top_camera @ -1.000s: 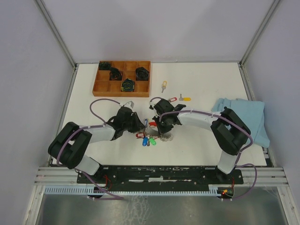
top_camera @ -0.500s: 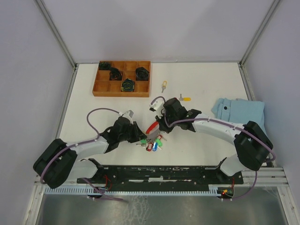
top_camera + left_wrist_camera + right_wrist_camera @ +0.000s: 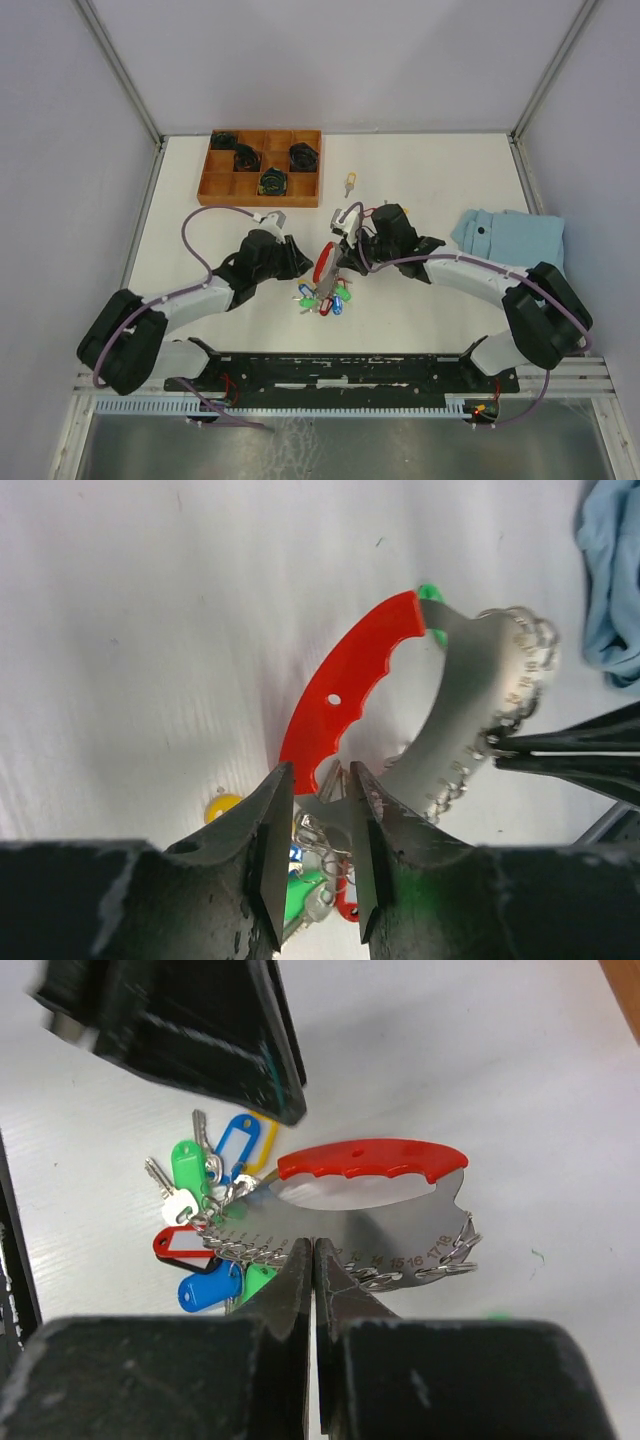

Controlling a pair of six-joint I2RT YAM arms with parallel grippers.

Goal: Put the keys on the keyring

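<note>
We see the keyring (image 3: 370, 1218), a bunch with a red curved plastic strap (image 3: 340, 695), a grey metal beaded band (image 3: 470, 680) and blue, green and red oblong tags (image 3: 208, 1290), at the middle of the white table (image 3: 440, 170) between our two arms. Our right gripper (image 3: 312, 1252) is clamped on the right edge of the grey band. Our left gripper (image 3: 317, 775) stands parted, its tips just to the left of the strap, gripping nothing. Its black fingers (image 3: 265, 870) hide most of the tags from the left wrist view. One small silver key (image 3: 350, 182) with a yellow tag lies well apart from the bunch, near the right end of the brown wooden compartment tray (image 3: 222, 186), which holds black round parts (image 3: 272, 181). A crumpled light blue cloth (image 3: 520, 240) lies beside the right arm.
</note>
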